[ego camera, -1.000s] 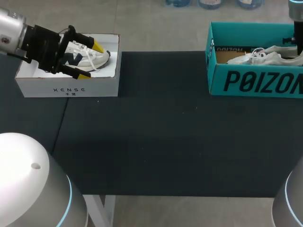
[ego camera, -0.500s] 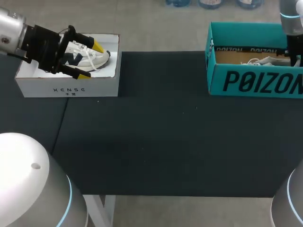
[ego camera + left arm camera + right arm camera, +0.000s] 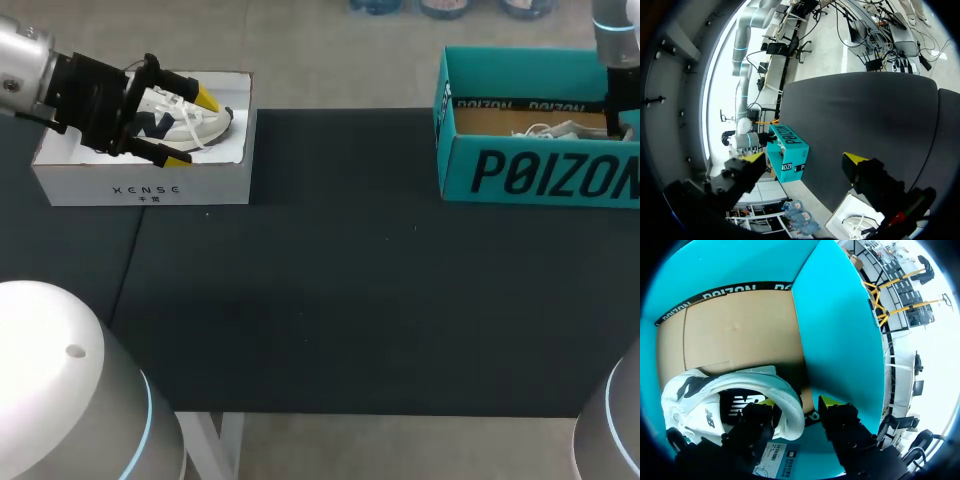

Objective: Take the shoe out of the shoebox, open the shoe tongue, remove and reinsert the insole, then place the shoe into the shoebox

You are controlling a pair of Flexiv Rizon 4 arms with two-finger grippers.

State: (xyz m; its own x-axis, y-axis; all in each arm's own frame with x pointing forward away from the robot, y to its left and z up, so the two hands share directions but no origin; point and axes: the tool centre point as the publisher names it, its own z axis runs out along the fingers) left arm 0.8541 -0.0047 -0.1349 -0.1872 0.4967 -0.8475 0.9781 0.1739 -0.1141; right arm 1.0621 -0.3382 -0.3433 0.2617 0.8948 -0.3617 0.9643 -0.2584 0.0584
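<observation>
Both shoes lie in their boxes, so by position alone you are at one end of the job or the other, and these views do not settle which.

On your right side, the white shoe [image 3: 715,395] sits upright on the cardboard floor of the teal shoebox [image 3: 540,175], heel toward the near corner. The right gripper [image 3: 798,402] is down inside the box with its fingers astride the heel rim, one tip inside the collar and the other outside. A dark sliver shows between the outer finger and the heel, so I judge it narrow but not clamped. The tongue and insole are visible from here (the shoe's opening faces the camera), but I cannot tell you whether that part is done.

On your left side, the navy-trimmed shoe [image 3: 215,122] sits in the white shoebox [image 3: 145,188] at the table's far left corner. The left gripper [image 3: 192,128] hangs above it with fingers spread wide and nothing between them. The wrist view shows the table, the teal box and the shoe in its white box.

If the cycle is ending, the right side needs only a clean release and a lift clear of the box wall. If it is starting, everything from the take-out onward remains. The left shoe looks untouched either way.
</observation>
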